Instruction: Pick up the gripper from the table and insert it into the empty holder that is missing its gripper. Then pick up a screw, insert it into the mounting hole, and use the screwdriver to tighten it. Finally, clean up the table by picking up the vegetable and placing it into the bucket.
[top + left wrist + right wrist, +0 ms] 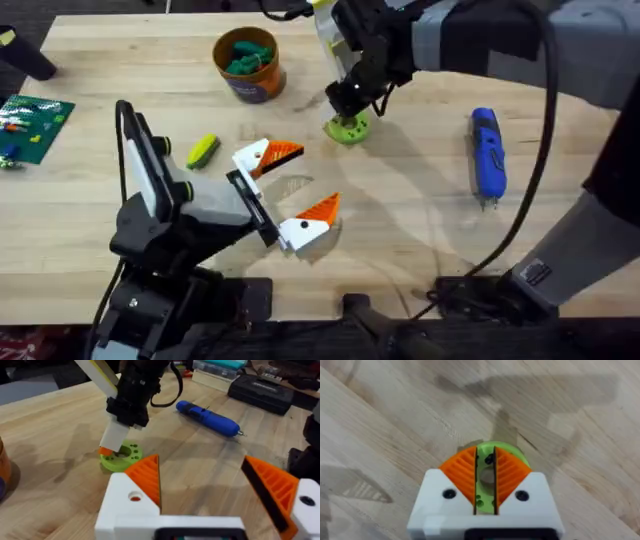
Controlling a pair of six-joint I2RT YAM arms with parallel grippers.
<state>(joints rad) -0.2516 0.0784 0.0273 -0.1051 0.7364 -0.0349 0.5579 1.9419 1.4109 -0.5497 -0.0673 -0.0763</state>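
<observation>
Wood tabletop [420,220]: pale planks run to the near edge, with bare room across the middle and the right front.
Right gripper [347,108]: reaches down from the far side onto the lime-green disc [348,128]; in its own wrist view the orange pads [465,472] stand nearly together, a thin slot between them with the disc showing through, and whether they pinch anything cannot be told.
Left gripper [292,190]: hovers low over the middle of the table, its white fingers with orange pads [148,477] spread wide apart, nothing between them.
Screwdriver [487,155]: bright blue, lying flat on the right side, bit toward the near edge, well apart from both grippers with bare wood all round.
Vegetable [203,151]: yellow and green, lying just beside the left arm, between it and the bucket.
Bucket [248,65]: orange-brown tub near the far edge, left of the disc, dark green pieces inside.
Green board [35,125]: flat at the left edge of the table.
Black cases [260,390]: sit along the table's far side beyond the screwdriver in the left wrist view.
</observation>
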